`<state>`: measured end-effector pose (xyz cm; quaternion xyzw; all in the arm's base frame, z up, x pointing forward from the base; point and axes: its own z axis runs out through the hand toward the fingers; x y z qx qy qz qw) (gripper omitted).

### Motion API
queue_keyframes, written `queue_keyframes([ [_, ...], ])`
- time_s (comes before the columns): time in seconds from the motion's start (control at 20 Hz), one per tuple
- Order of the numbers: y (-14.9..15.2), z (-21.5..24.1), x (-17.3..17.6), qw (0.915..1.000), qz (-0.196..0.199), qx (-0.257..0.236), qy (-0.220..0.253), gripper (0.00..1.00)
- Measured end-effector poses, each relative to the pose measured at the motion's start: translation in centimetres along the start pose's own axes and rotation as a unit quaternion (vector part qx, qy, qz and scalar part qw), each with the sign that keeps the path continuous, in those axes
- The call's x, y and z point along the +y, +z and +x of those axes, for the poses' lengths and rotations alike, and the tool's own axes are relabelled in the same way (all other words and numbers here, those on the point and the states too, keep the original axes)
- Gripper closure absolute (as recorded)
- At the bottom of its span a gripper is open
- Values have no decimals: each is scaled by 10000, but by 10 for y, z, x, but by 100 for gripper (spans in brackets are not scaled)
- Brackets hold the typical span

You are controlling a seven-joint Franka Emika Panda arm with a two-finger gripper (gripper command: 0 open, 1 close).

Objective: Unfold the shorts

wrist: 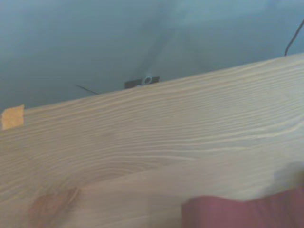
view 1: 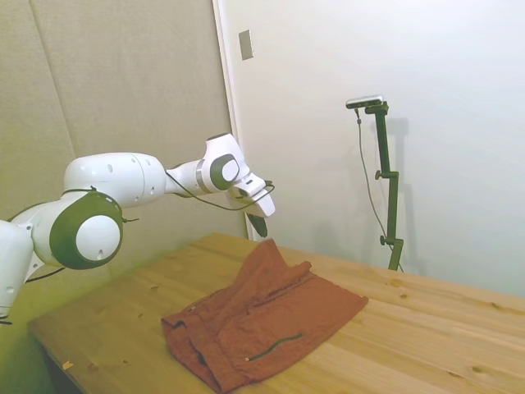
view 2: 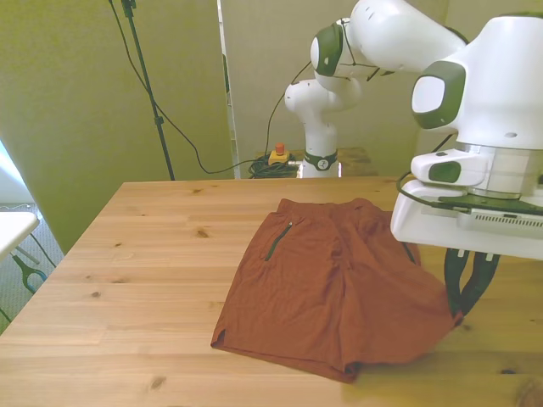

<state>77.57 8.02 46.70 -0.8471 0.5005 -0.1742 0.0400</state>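
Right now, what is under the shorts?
Only the wooden table shows around the shorts; they lie spread on it, one corner lifted in the tool. Whatever the cloth covers is hidden.

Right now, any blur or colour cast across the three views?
Wrist view: soft focus, bluish background, shorts just a blurred red patch on the table. Front view: yellow-green cast, gripper large in the foreground. Side view: sharp enough, slightly washed out.
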Motion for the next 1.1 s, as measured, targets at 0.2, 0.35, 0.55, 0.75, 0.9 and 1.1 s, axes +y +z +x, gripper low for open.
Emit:
queue_keyframes([
  [0.2, 1, -2, 3, 9999, -127, -45, -5, 0],
  [0.35, 0, 5, 24, 9991, -401, -146, 18, 0],
  [0.55, -24, 25, 71, 9964, -749, -360, -195, 0],
  [0.75, -58, 28, 120, 9912, -902, -762, -607, 0],
  [0.9, -89, 22, 156, 9879, -906, -887, -888, 0],
  [1.1, -119, 0, 207, 9828, -946, -1041, -1197, 0],
])
